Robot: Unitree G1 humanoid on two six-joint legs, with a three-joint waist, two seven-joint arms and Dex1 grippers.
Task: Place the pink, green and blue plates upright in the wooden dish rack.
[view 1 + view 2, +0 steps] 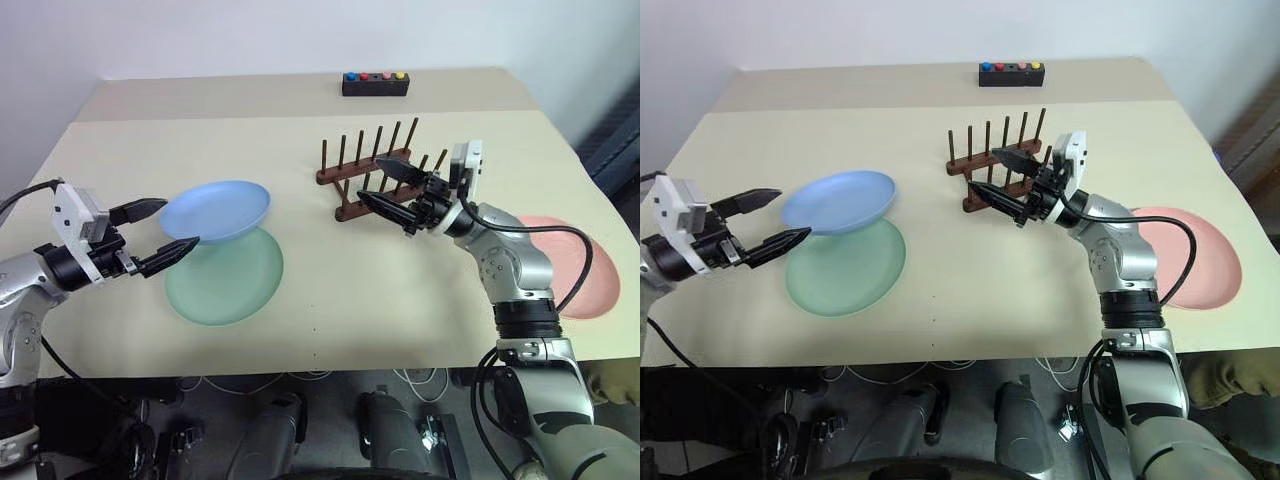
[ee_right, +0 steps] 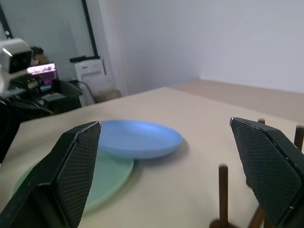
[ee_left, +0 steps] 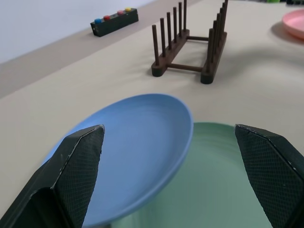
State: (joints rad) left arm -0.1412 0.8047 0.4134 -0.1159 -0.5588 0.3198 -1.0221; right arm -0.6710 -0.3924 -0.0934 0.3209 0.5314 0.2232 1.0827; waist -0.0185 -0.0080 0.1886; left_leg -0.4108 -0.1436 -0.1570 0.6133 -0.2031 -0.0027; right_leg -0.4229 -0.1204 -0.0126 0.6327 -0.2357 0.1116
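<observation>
Table (head views): big beige table (image 1: 300,130), black button box (image 1: 375,84) parked at the far edge, out of the way.
Rack: wooden dish rack (image 1: 375,165) sits mid-table, no plates in it, so nothing's done yet imo.
Plates: blue plate (image 1: 216,210) leans tilted on the rim of the green plate (image 1: 225,278), which leaves its edge lifted and grabbable; pink plate (image 1: 585,265) lies flat, well apart on the right.
Left gripper (image 1: 160,232): fingers spread wide, well above the table by the blue plate's left side, holding nothing.
Right gripper (image 1: 392,190): also spread wide, hovering just in front of the rack.
Left wrist view: both fingers straddle the blue plate, but not lined up for a rim pinch.
Right wrist view: looks past some rack pegs at both stacked plates.
</observation>
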